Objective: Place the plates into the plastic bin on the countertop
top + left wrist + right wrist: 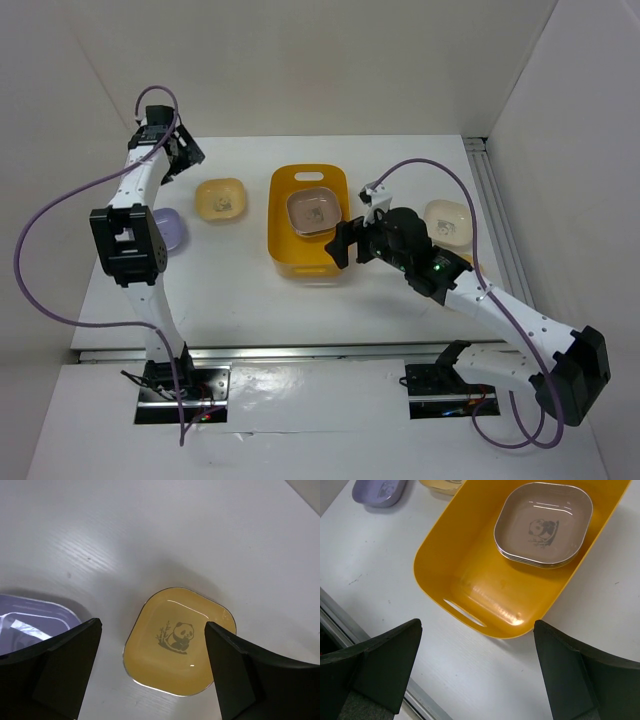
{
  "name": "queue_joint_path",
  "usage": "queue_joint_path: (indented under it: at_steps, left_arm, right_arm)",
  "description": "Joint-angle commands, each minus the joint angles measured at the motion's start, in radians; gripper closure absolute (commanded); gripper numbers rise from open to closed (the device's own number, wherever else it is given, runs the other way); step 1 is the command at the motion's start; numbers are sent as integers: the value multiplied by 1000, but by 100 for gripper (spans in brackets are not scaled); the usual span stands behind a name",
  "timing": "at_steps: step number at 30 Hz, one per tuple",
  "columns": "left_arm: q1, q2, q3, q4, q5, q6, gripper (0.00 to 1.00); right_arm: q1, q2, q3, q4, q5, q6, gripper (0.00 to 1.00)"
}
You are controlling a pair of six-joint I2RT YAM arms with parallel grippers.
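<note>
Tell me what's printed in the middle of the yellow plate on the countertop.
A dark panda with bamboo sits at the centre of the yellow plate. It shows clearest in the left wrist view.

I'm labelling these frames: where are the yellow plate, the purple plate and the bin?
yellow plate [180,640], left wrist view, on its panda print.
purple plate [174,232], top view, on its uncovered right part.
bin [482,572], right wrist view, on its bare floor.

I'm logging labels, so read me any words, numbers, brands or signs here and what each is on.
No readable words, numbers or brands in any view.
The yellow plate and the top plate in the orange bin: only a panda drawing.
The purple plate and cream plate: prints too small to tell.
</note>
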Motion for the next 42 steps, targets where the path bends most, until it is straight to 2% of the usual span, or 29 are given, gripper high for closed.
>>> queue_joint_path:
  at_steps: [1,8,17,23,24,30,33,34,37,42]
  left_arm:
    - [8,75,45,56,133,122,3]
    - [8,145,22,47,141,112,6]
    - [8,195,-9,65,122,102,22]
    - [8,233,-46,76,113,102,24]
    - [8,233,-46,76,113,102,27]
    - [8,264,-55,87,113,79,80]
    - [8,239,-55,87,113,56,97]
    - [8,227,-43,87,130,56,100]
    - [-4,140,-21,77,159,15,100]
    - [-60,-50,32,-16,72,-69,100]
  right_arm:
    - [-23,6,-11,83,-27,-12,0]
    - [-23,-3,9,64,-18,-12,0]
    - [-23,-45,18,46,-18,-3,0]
    - [-23,-74,38,15,-7,6,0]
    - [-23,-74,38,15,2,6,0]
    - [-14,-83,48,-5,12,6,0]
    - [-5,-83,57,-14,34,6,0]
    - [-5,-83,66,-25,34,6,0]
    - [-5,-83,78,-37,71,6,0]
    - [-5,-103,110,-69,149,6,0]
